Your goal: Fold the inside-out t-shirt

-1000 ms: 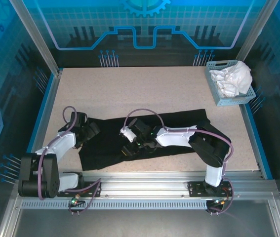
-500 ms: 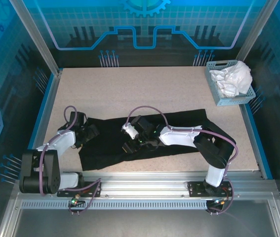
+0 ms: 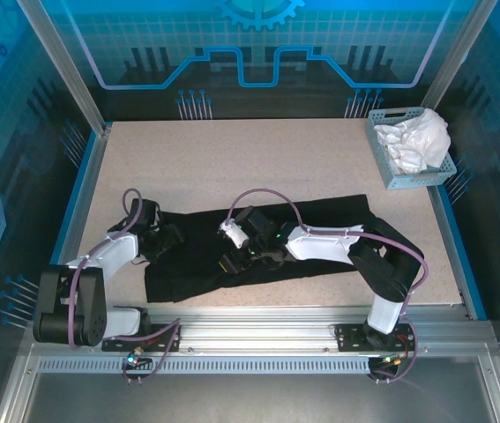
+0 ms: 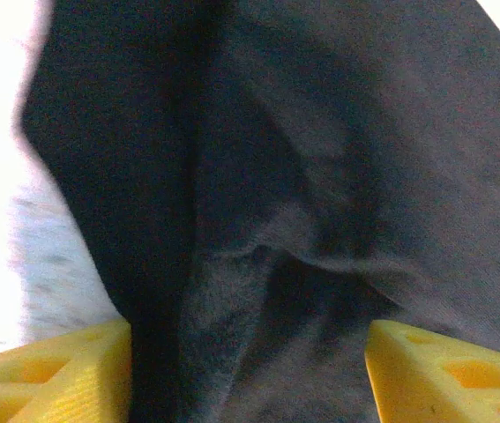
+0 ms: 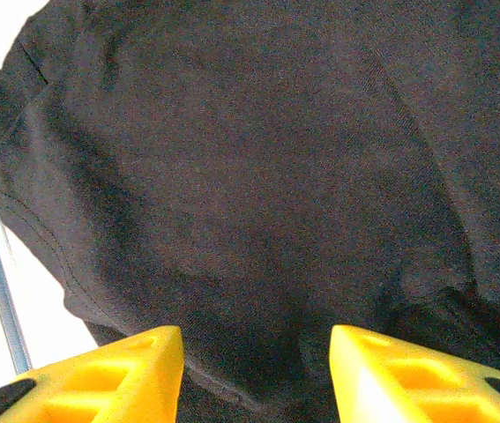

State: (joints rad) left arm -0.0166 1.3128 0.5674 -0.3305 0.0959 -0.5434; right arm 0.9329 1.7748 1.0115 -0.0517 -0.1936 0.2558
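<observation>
Nearest me, past the aluminium rail (image 3: 258,333) that carries the two arm bases, the inside-out t-shirt (image 3: 183,275) lies on the near half of the table (image 3: 258,159). It is drawn out into one long black band running from the left arm across to the right. It looks doubled over lengthwise, flat rather than heaped, though its left end is wider and ragged and the edges do not line up cleanly. I can't see any red-and-white print.

The left gripper (image 3: 168,236) is down at the band's left end. From its wrist camera the yellow fingers (image 4: 64,370) stand well apart, with a raised ridge of black cloth between them and pale tabletop just beside the left finger. I can't tell whether they are pinching that ridge. The right gripper (image 3: 230,260) sits low over the middle of the band. Its fingers (image 5: 117,366) are also apart, with smooth cloth and a stitched hem below them, clamped on nothing I can make out.

I'd judge the job roughly midway. The lengthwise fold appears to be made, and the band has yet to be folded across into a compact stack and squared up.

Beyond the shirt the table is bare speckled board. At the far right corner, well apart, a pale blue basket (image 3: 378,150) holds a crumpled white garment (image 3: 417,141).
</observation>
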